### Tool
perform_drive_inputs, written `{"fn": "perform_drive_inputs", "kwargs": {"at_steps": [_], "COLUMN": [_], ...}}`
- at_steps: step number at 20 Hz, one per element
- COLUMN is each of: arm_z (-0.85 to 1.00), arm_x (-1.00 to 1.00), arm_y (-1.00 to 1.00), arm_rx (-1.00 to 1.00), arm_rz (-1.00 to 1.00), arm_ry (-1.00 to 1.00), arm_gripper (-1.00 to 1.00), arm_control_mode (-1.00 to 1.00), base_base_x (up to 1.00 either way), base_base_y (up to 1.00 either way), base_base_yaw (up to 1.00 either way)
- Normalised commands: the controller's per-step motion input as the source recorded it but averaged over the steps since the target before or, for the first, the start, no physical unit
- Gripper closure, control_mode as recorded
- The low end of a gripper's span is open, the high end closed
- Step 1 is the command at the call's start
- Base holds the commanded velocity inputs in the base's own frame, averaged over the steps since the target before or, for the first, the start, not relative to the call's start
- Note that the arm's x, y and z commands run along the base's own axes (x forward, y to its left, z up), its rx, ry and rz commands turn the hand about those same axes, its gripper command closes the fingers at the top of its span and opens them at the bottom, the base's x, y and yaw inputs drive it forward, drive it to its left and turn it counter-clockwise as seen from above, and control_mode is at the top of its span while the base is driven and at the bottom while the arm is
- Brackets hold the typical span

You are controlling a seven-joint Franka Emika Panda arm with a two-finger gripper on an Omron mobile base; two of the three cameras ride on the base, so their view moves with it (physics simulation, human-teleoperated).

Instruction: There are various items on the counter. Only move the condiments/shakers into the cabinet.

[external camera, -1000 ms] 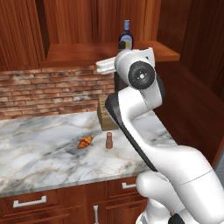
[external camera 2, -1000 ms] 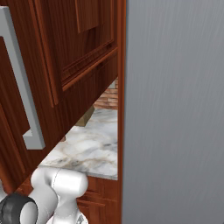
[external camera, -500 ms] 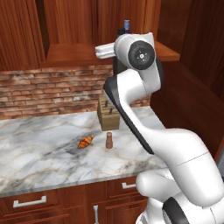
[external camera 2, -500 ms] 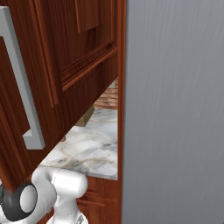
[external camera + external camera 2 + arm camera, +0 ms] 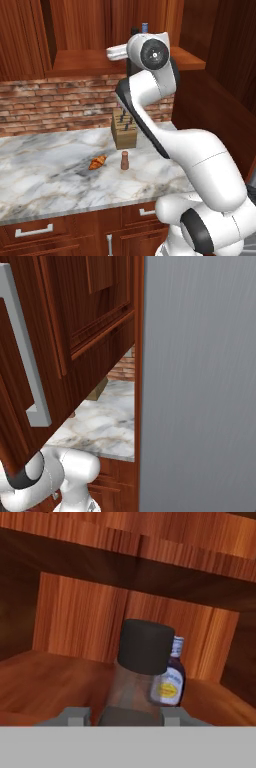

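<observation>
A dark-brown bottle with a black cap stands upright between the fingertips of my gripper, which is shut on it; its base is hidden. Just behind it to the right, a small dark-blue bottle with a yellow label stands on the cabinet shelf. From the left base view my arm is raised to the cabinet shelf, and the blue bottle's cap peeks over the wrist. On the counter a short brown shaker stands beside the croissant, in front of the knife block.
A brick wall runs behind the counter. Drawers with silver handles sit below it. A cabinet door with a long silver handle hangs close in the right base view, and a flat grey panel stands at its right.
My arm has lifted its wrist higher, up to the shelf's level, carrying the brown bottle. It now covers most of the blue bottle. The things on the counter have not moved.
</observation>
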Motion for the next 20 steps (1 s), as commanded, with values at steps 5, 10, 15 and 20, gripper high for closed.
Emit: {"fn": "perform_drive_inputs", "kwargs": {"at_steps": [5,10,15,20], "arm_z": [0.18,0.00,0.00,0.01], "arm_x": [0.43,0.67,0.69,0.54], "arm_y": [0.00,0.00,0.09,0.21], "arm_rx": [0.00,0.00,0.00,-0.01], "arm_rz": [0.00,0.00,0.00,0.00], "arm_ry": [0.00,0.00,0.00,0.00], "arm_gripper": [1.00,1.00,1.00,1.00], "arm_control_mode": [-1.00,-1.00,-1.00,-1.00], "base_base_x": [0.00,0.00,0.00,0.00], "base_base_y": [0.00,0.00,0.00,0.00], "base_base_yaw": [0.00,0.00,0.00,0.00]}}
